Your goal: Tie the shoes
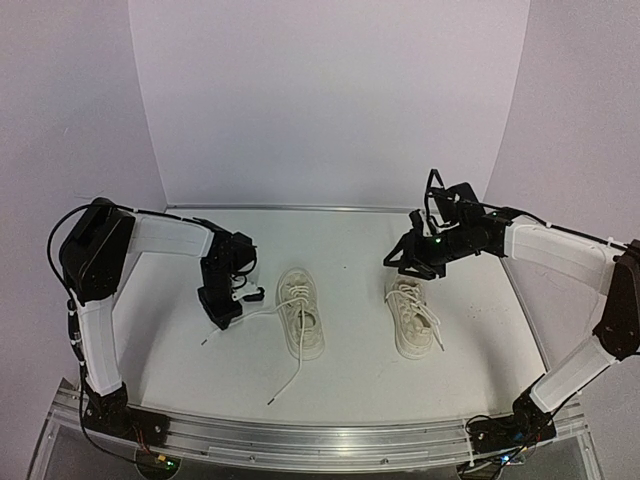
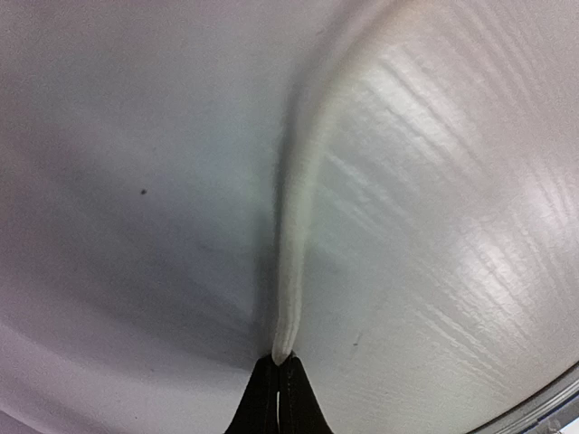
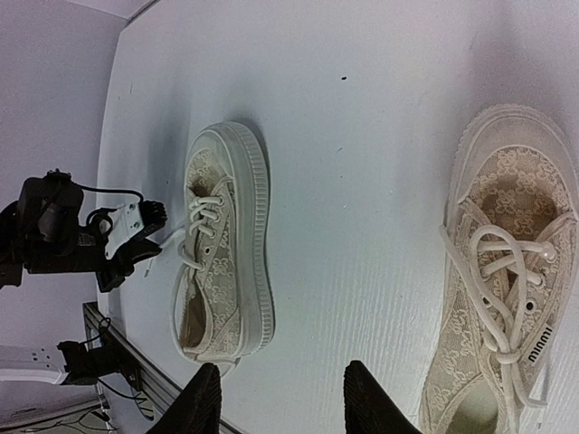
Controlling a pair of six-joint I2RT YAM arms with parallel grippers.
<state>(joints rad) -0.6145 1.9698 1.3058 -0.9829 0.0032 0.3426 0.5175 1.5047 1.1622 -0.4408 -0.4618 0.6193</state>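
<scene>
Shows cream lace-textured left sneaker [image 1: 300, 312] and right sneaker [image 1: 413, 315] side by side on table [image 1: 350, 240], untied. Reads roughly "miumiu" on side tag [image 3: 540, 344]. Clamps lace [image 2: 294, 226] in left gripper [image 2: 279, 363] - leaves right gripper [image 3: 285, 402] spread, empty.

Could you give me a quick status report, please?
Left hand shut on a lace of the left shoe, stretched sideways. Right hand open by right shoe, holding nothing. Neither tied. Nothing in the way.
</scene>
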